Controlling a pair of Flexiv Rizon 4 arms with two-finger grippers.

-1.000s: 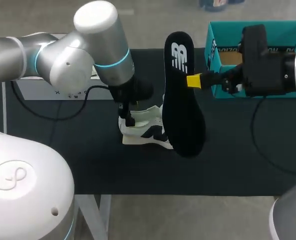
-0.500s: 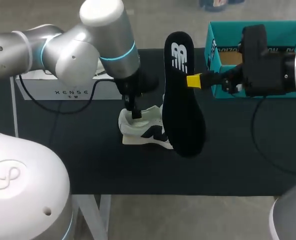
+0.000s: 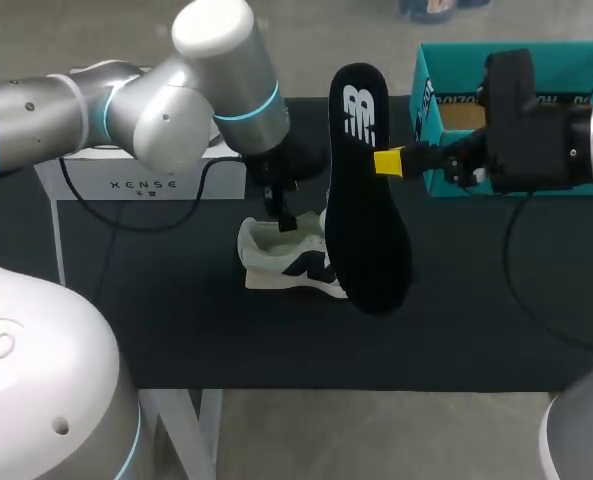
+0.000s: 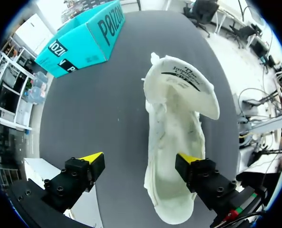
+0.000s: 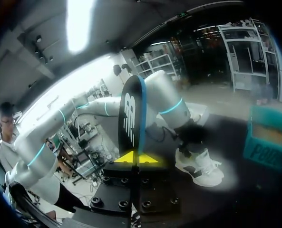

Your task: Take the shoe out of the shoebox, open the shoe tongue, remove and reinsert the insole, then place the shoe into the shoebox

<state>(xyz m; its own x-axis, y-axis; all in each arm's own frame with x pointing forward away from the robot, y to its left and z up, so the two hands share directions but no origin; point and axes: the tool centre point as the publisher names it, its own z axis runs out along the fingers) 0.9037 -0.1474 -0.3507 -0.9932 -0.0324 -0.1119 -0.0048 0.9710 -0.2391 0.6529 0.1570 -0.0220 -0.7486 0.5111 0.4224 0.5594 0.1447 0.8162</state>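
Black insole (image 3: 366,200) pinched by right gripper (image 3: 388,162), left gripper (image 4: 141,159) spread over shoe (image 4: 179,109) at the insole's eight o'clock, so reinsertion looks next, needing toe-first aim.

On the head view I could not see the toe end of the shoe (image 3: 281,262), because the insole (image 3: 366,220) hung in front of it, and the yellow tips of the left gripper (image 3: 284,218) over the shoe's opening were hidden behind its own dark fingers. Beyond the shoe, the shoebox (image 3: 423,120) ran off the picture's edge and sat partly behind the right gripper (image 3: 388,162) and its wrist. On the right wrist view the shoebox past the shoe was only a teal blur, and on the left wrist view the raised tongue (image 4: 183,80) hid the shoe's toe.
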